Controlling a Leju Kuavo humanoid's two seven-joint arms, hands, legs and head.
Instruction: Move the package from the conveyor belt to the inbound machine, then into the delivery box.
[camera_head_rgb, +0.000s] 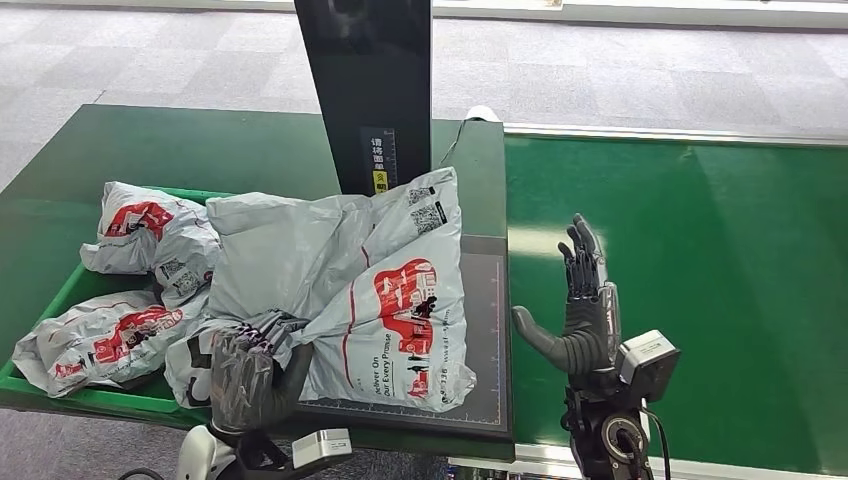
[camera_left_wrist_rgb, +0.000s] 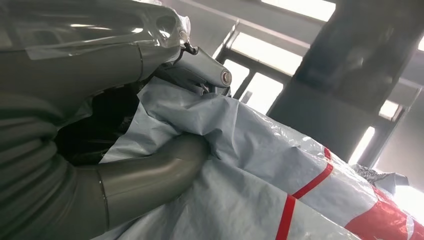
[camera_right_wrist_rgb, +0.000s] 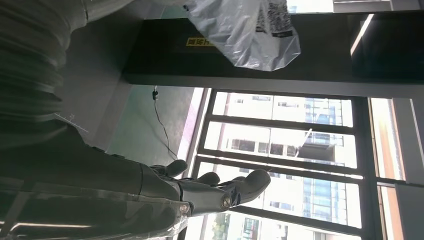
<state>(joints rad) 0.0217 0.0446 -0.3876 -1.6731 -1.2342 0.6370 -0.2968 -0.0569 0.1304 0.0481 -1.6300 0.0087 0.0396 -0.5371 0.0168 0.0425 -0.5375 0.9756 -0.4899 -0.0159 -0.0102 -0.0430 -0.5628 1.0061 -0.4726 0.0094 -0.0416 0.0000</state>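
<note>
Head view. My left hand (camera_head_rgb: 248, 372): clenched on the near left corner of the package (camera_head_rgb: 345, 290), fingers bunched into the grey plastic. My left arm came up from below at the near edge of the table (camera_head_rgb: 60, 190). The package: a large grey poly mailer with a red printed panel, black lettering and code labels near its far corner, crumpled, lying across the dark scanning plate (camera_head_rgb: 492, 330) of the inbound machine (camera_head_rgb: 370, 90), its far edge against the foot of the black upright column. Its left side overhung the green delivery box (camera_head_rgb: 60, 290), where two smaller grey-and-red mailers (camera_head_rgb: 130, 290) lay. My right hand (camera_head_rgb: 580, 310): released, holding nothing, fingers straight and pointing away from me, thumb spread to the left, raised over the green conveyor belt (camera_head_rgb: 680, 280), just beside the plate's right edge.

Left wrist view. My thumb (camera_left_wrist_rgb: 155, 175) pressed into a fold of the grey mailer (camera_left_wrist_rgb: 260, 165), my fingers (camera_left_wrist_rgb: 200, 70) curled over the film from the other side. Red stripes crossed the plastic.

Right wrist view. My right hand (camera_right_wrist_rgb: 210, 192) was flat and spread, touching nothing. A corner of the package (camera_right_wrist_rgb: 250, 30) with its code label lay against the black column (camera_right_wrist_rgb: 300, 55).
</note>
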